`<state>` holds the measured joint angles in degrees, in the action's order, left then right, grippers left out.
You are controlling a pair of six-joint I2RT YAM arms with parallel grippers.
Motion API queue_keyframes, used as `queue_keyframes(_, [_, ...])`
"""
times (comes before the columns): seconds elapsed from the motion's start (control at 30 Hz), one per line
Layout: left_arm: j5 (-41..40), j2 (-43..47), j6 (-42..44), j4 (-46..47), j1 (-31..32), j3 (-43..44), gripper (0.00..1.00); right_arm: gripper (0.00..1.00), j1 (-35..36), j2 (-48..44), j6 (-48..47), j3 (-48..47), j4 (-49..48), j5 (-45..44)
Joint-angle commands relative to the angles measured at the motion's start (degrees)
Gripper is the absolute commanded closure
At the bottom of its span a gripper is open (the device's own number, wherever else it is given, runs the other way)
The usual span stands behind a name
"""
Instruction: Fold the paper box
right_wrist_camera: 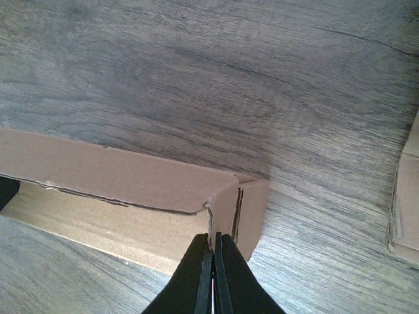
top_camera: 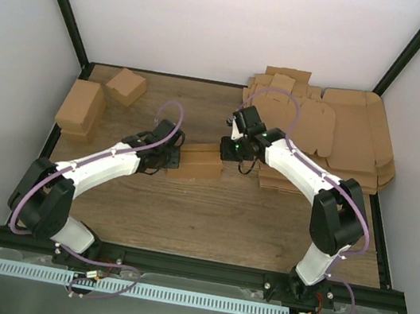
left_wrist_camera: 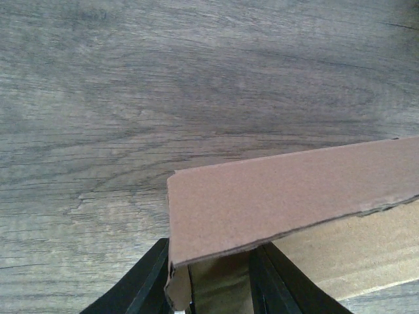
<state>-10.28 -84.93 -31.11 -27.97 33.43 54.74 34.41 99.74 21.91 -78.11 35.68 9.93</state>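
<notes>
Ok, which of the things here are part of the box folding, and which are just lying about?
In the job: partly folded shallow brown cardboard box, left pincer, right pincer.
Lying about: heap of flat brown cardboard sheets, large brown cardboard carton, smaller brown cardboard carton.

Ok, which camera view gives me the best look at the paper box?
Right wrist. The paper box runs across the lower left of that view, and one long wall, the folded-over top edge and an end corner all show clearly. Left wrist shows only a close-up strip of it. Top external shows it small, with its ends partly hidden.
</notes>
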Motion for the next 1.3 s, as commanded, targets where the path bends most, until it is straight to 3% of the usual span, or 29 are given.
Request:
queue_keyframes(0.0, [1.0, -2.6, -0.1, -4.3, 0.6, -1.0, 0.69, 0.99, 1.7, -0.3, 1.0, 0.3, 0.3, -0.2])
queue_keyframes(0.37, [0.7, -2.7, -0.4, -4.5, 0.6, -1.1, 0.68, 0.99, 2.0, -1.7, -0.3, 4.8, -0.6, -2.5])
queue_keyframes(0.8, [0.7, -2.9, -0.6, -4.6, 0.7, -1.1, 0.68, 0.99, 2.4, -2.0, -4.3, 3.6, 1.8, -6.9])
queue_keyframes(1.27, [0.8, -3.0, -1.0, -4.6, 0.7, -1.2, 0.68, 0.99, 5.7, -3.3, -0.7, 8.9, -1.3, -8.3])
